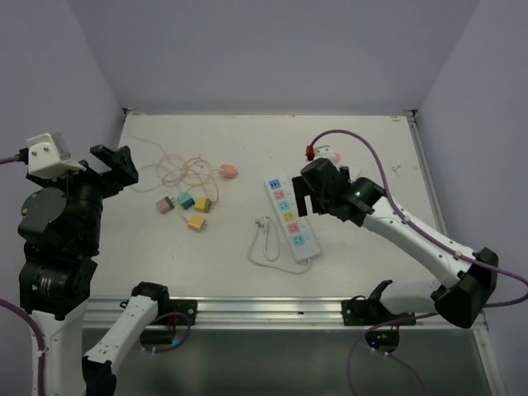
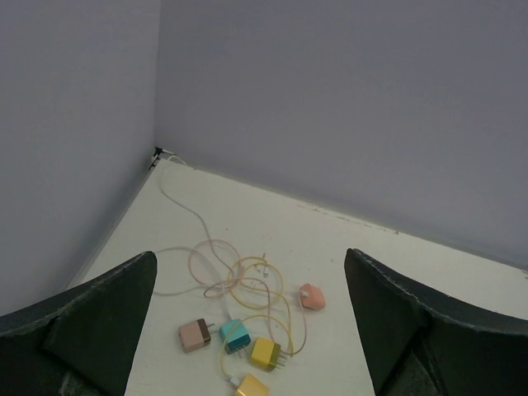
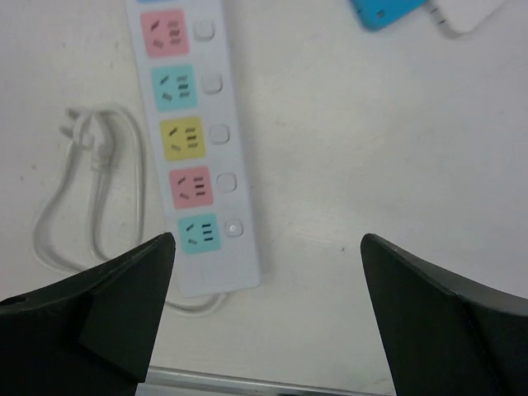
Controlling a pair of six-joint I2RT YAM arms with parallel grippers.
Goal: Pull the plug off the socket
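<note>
right pincer (image 3: 266, 247) wide, empty, above socket (image 3: 191, 139) end, bare table (image 3: 346, 124) alongside; left pincer (image 2: 250, 260) wide, empty.

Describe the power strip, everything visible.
The power strip is a long white bar, plastic by its look, lying flat on the table. Below a blue top face, its outlet faces run pink, teal, yellow, pink, teal, each beside a small white button; these five are empty. Its white cord loops beside it. The open right gripper hangs above it.
</note>
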